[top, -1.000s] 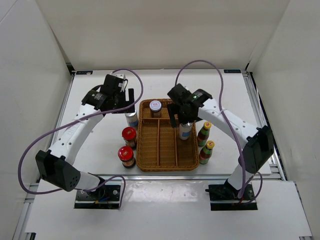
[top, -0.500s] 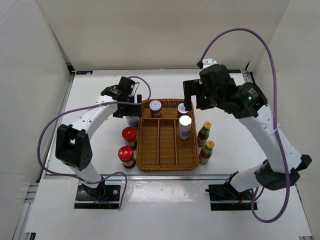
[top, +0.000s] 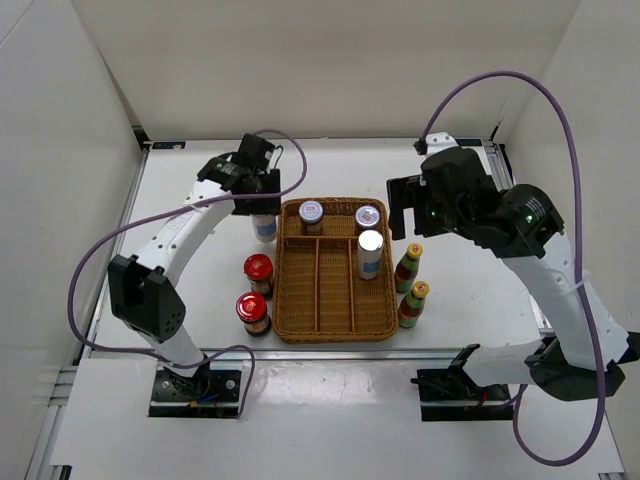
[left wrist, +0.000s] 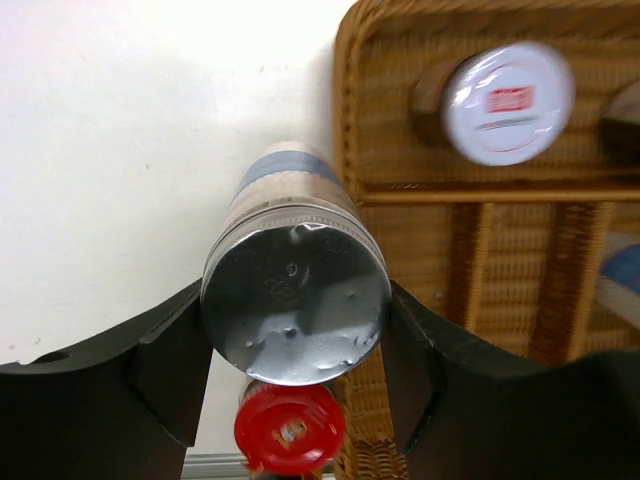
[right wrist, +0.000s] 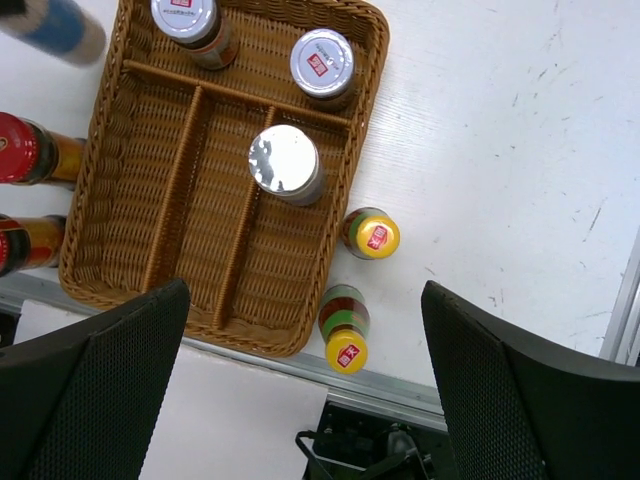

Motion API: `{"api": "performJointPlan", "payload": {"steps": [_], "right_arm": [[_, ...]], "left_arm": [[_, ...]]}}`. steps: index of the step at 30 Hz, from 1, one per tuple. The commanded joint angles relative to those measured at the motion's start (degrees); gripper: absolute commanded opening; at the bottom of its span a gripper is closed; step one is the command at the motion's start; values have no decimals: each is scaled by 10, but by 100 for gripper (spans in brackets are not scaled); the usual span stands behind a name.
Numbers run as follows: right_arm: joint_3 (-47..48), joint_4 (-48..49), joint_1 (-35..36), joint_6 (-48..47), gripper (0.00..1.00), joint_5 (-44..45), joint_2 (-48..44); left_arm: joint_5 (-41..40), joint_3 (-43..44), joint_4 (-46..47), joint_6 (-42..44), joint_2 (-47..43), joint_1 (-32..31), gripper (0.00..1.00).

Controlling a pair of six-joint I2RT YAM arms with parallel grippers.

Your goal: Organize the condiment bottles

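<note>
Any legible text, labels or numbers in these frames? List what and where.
Nothing legible.
White lids in tray: red logo patch, too blurred to read.
Yellow caps: red mark, too small.
Silver lids: no print.
Bottle in left gripper: blue band, no text visible.

We count eight. Left white-lidded jar (top: 311, 211) and right white-lidded jar (top: 367, 215) stand upright in far cross compartment of wicker tray (top: 335, 336). Tall silver-lidded bottle (top: 370, 242) upright at far end of tray's right lane. Blue-banded silver-lidded bottle (left wrist: 295, 300) pinched between fingers of left gripper (left wrist: 295, 372), just outside tray's far-left corner. Far red-lidded jar (top: 258, 268) and near red-lidded jar (top: 251, 308) upright just left of tray. We find far yellow-capped bottle (top: 408, 262) and near yellow-capped bottle (top: 414, 300), green-labelled, upright just right of tray.
</note>
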Motion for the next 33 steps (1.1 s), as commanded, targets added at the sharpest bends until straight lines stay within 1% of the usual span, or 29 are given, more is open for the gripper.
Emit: {"api": "performJointPlan", "payload": {"steps": [1, 2, 4, 5, 6, 7, 8, 9, 11, 12, 13, 15, 16, 18, 19, 20, 22, 26, 28, 33], "right_arm": [[-7, -1, 2, -9, 100, 19, -19], [-12, -1, 2, -9, 100, 25, -27], [-26, -1, 2, -4, 100, 25, -41], [-31, -1, 2, 3, 100, 32, -49], [-36, -1, 2, 3, 100, 32, -49], [-36, -1, 2, 10, 100, 32, -55], [-36, -1, 2, 10, 100, 32, -56], [-41, 5, 2, 17, 100, 32, -62], [-41, 5, 2, 17, 100, 32, -68], [-41, 5, 2, 17, 100, 32, -68], [-41, 5, 2, 23, 100, 32, -73], [-48, 5, 2, 23, 100, 26, -73], [-53, 5, 2, 23, 100, 26, -80], [-58, 5, 2, 28, 100, 26, -85], [-58, 5, 2, 28, 100, 26, -85], [-58, 5, 2, 33, 100, 26, -91], [-64, 5, 2, 33, 100, 26, -91], [-70, -1, 2, 33, 100, 37, -91], [-70, -8, 2, 33, 100, 45, -91], [-57, -27, 2, 27, 100, 57, -91]], "left_arm": [[-33, 99, -9, 3, -82, -30, 12], [-33, 136, -16, 3, -82, -36, 12], [-11, 167, -23, 8, -96, -54, 12], [21, 191, -23, 8, -96, -60, 12], [43, 199, -23, 8, -96, -73, 12], [84, 206, -23, 8, -96, -79, 12], [92, 206, -23, 8, -102, -89, 12], [92, 206, -28, 8, -102, -117, 12], [87, 191, -28, 3, -119, -150, 12], [87, 169, -28, -3, -126, -166, 12], [87, 158, -28, -10, -139, -195, 12], [87, 129, -28, -19, -150, -224, 12], [81, 121, -28, -24, -155, -253, 12], [69, 99, -20, -37, -168, -284, 12], [69, 92, -4, -44, -168, -313, 12], [60, 86, 3, -44, -168, -328, 12], [41, 76, 14, -44, -155, -366, 12], [18, 91, 38, -32, -85, -410, 12], [-8, 91, 55, -24, -62, -416, 12], [-2, 104, 74, 7, 2, -416, 12]]}}
